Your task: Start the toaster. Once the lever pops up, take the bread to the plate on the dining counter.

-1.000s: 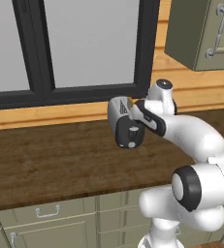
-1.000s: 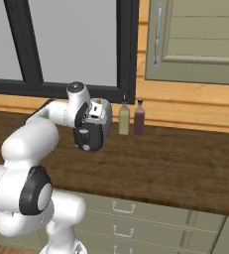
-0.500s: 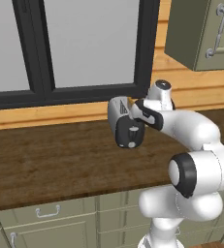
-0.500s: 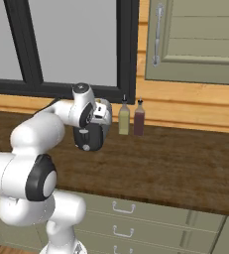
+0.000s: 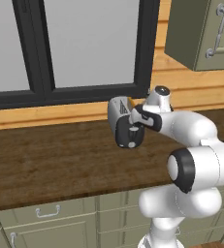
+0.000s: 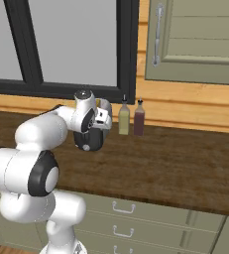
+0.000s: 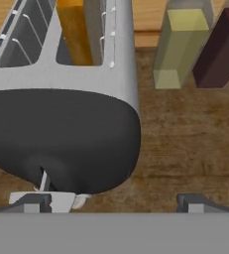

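Observation:
The silver-grey toaster [image 5: 118, 110] stands on the wood worktop below the window, its black end panel [image 7: 61, 134] facing the room. A tan slice of bread [image 7: 75, 27] stands upright in one slot, and its top edge [image 5: 130, 102] pokes out. My gripper [image 7: 113, 202] hangs open just above and in front of the black end. Its left fingertip [image 7: 30, 201] sits beside the pale lever [image 7: 62, 199] in the panel's slit. From the base views the hand [image 5: 140, 120] [image 6: 100, 119] hovers close over the toaster's front end [image 6: 87, 140]. The plate and the dining counter are out of view.
Two bottles stand against the wall just right of the toaster, one olive-yellow [image 6: 124, 119] [image 7: 178, 44] and one dark red [image 6: 139, 119] [image 7: 217, 44]. The worktop [image 5: 50, 160] has grey-green drawers below it. A wall cabinet [image 6: 200, 39] hangs above right.
The hand has crept slightly closer to the toaster's black end while the elbow swung nearer the base. The jaws stay wide open. Toaster and bread have not moved.

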Robot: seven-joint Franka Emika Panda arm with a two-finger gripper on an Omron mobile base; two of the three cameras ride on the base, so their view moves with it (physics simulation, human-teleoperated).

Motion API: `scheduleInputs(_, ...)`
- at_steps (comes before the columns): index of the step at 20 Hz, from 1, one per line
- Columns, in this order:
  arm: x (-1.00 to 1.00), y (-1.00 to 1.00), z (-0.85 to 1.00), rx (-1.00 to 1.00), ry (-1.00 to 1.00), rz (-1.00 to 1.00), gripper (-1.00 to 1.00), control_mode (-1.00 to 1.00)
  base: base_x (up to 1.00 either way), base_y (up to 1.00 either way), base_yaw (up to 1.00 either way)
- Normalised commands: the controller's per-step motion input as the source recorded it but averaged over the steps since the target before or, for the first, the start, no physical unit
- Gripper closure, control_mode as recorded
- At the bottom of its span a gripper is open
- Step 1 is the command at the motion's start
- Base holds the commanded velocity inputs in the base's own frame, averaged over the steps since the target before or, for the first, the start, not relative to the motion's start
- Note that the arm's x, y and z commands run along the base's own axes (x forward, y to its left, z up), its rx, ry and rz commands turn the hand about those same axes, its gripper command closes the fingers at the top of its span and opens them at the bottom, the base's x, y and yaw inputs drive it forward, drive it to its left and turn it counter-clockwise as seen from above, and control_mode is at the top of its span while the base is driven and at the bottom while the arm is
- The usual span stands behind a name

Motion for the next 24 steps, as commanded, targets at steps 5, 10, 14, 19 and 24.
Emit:
scheduleInputs(5,0.00,0.00,-0.25,0.00,0.00,0.00,-1.00,-1.00,0.00,0.00,0.00)
scheduleInputs(10,0.00,0.01,-0.28,0.00,0.00,0.00,-1.00,-1.00,0.00,0.00,0.00)
scheduleInputs(14,0.00,0.00,-0.24,0.00,0.00,0.00,-1.00,-1.00,0.00,0.00,0.00)
scheduleInputs(19,0.00,0.00,-0.26,0.00,0.00,0.00,-1.00,-1.00,0.00,0.00,0.00)
scheduleInputs(24,0.00,0.00,-0.24,0.00,0.00,0.00,-1.00,-1.00,0.00,0.00,0.00)
